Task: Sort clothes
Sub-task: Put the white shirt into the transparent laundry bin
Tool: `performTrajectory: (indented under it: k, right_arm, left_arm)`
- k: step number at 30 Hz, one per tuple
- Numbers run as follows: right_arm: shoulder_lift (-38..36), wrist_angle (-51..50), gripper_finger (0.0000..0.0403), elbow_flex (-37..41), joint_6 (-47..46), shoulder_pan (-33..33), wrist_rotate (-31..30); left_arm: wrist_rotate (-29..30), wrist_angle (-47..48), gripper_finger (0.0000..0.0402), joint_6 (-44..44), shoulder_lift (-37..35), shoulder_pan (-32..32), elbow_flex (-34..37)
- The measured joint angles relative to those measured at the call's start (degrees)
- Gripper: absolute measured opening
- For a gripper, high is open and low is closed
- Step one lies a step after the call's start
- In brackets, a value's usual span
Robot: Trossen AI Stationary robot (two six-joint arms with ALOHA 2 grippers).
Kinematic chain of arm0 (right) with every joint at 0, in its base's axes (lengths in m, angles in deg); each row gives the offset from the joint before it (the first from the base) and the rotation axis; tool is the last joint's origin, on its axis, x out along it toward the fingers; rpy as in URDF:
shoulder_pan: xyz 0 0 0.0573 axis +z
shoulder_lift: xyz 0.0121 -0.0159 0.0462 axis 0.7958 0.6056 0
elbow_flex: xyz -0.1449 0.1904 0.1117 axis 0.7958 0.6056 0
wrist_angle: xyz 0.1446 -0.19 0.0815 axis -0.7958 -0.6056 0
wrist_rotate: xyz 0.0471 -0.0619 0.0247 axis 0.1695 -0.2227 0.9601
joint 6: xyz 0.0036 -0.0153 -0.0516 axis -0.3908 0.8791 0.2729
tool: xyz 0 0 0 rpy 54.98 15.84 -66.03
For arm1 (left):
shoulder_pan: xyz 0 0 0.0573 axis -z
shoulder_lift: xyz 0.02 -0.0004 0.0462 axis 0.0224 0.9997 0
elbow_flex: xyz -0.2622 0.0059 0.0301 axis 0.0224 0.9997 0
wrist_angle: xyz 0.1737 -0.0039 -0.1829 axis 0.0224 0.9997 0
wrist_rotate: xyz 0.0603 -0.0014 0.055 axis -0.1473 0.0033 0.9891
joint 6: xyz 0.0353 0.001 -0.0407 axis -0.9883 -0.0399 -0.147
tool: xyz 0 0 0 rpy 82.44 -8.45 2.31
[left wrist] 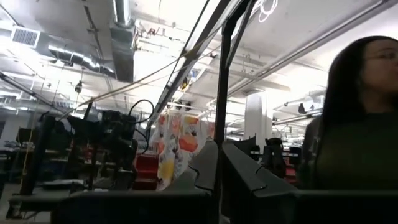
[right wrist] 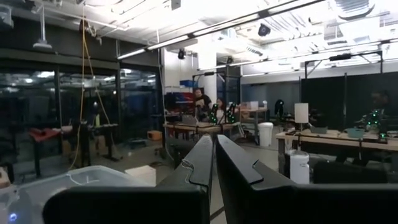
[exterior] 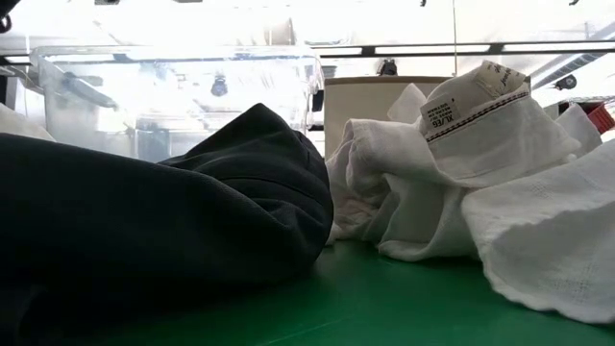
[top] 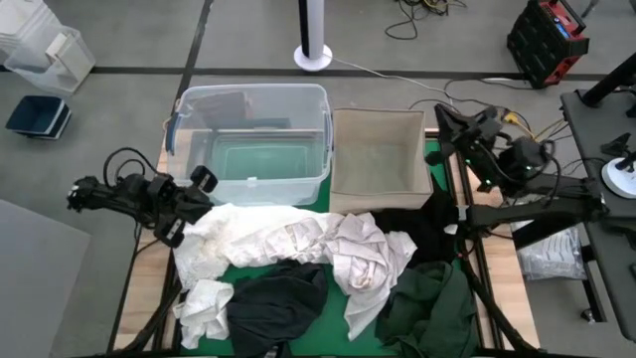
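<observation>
The clothes lie heaped on the green mat (top: 328,320). There is a white garment (top: 260,237), a cream one (top: 363,257), a small white one (top: 204,303), a charcoal one (top: 280,300), a dark green one (top: 429,303) and a black one (top: 422,227). In the low view the dark garment (exterior: 163,221) lies in front at the left, and white garments (exterior: 452,173) with a size label lie at the right. My left gripper (top: 204,179) (left wrist: 217,163) is shut, beside the pile's far left corner. My right gripper (top: 443,115) (right wrist: 213,155) is shut, by the tan box's right side.
A clear plastic bin (top: 253,139) stands at the far side of the table, with an open tan fabric box (top: 378,151) to its right. Cables and a red case (top: 549,38) lie on the floor beyond. A person (left wrist: 357,124) shows in the left wrist view.
</observation>
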State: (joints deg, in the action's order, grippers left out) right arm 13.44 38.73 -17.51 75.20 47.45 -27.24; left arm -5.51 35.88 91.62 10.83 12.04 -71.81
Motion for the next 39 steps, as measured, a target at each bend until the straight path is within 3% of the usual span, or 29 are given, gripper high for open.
performTrajectory:
  k: [8, 14, 21, 26, 39]
  right_arm:
    - [9.38, -0.34, 0.0013, -8.07, -5.58, 0.00, 0.02]
    - [15.75, -1.77, 0.0013, -14.03, -7.81, 0.00, 0.00]
    - [21.29, -14.53, 0.0013, -22.60, -17.64, 0.00, 0.02]
    - [24.10, -21.47, 0.0013, -27.90, -20.64, 0.00, 0.02]
    - [28.10, -25.42, 0.0013, -33.75, -13.74, 0.00, 0.02]
  left_arm:
    - [-0.02, -14.30, 0.0000, 1.31, 5.66, 0.00, 0.04]
    - [-0.04, -18.51, 0.0000, 1.58, 7.74, 0.00, 0.04]
    - [0.15, -24.59, 0.0000, 9.91, 10.37, 0.02, 0.04]
    - [4.47, -25.63, 0.0000, 9.90, 11.56, 0.02, 0.04]
    - [14.60, -29.06, 0.0000, 6.93, 16.05, -0.02, 0.04]
